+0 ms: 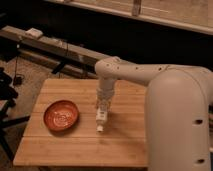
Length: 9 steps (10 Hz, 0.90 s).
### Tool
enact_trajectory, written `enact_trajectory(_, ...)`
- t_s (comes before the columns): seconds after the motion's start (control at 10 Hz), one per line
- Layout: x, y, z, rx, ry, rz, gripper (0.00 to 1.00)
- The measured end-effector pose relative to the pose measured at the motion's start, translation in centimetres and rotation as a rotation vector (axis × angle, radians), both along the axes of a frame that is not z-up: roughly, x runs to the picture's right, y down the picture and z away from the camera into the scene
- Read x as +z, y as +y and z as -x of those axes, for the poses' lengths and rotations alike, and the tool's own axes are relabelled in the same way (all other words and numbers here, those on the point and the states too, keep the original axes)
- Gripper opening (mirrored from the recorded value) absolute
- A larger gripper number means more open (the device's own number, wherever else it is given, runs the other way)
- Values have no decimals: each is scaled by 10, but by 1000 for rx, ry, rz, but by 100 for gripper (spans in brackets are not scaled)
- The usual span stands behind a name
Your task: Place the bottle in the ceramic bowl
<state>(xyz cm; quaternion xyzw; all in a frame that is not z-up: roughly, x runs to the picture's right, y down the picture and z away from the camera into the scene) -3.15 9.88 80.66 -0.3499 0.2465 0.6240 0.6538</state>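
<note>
Bottle (101,118) hangs cap-down from my gripper (103,106), which is clamped on its upper end; bowl (61,115), well apart from the gripper, sits empty. Carry and release are left, I judge.

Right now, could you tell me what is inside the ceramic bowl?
Nothing: the ceramic bowl shows its whole inside, only a paler swirl, with nothing covering it. The bottle is outside it, apart from its rim, at the hand over the table.
</note>
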Motion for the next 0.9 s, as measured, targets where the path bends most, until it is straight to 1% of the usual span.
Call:
enact_trajectory(0.2, -2, -9, 37, -76, -89, 2, 0)
enact_trajectory(0.3, -5, -13, 61, -123, -145, 2, 0)
enact_trajectory(0.4, -10, -15, 90, -176, -212, 2, 0)
enact_trajectory(0.6, -24, -10, 131, -249, -311, 4, 0)
enact_trajectory(0.7, -27, -9, 142, -267, -339, 3, 0)
enact_trajectory(0.8, -33, -6, 160, -289, -380, 1, 0)
enact_trajectory(0.9, -33, -5, 165, -297, -402, -1, 1)
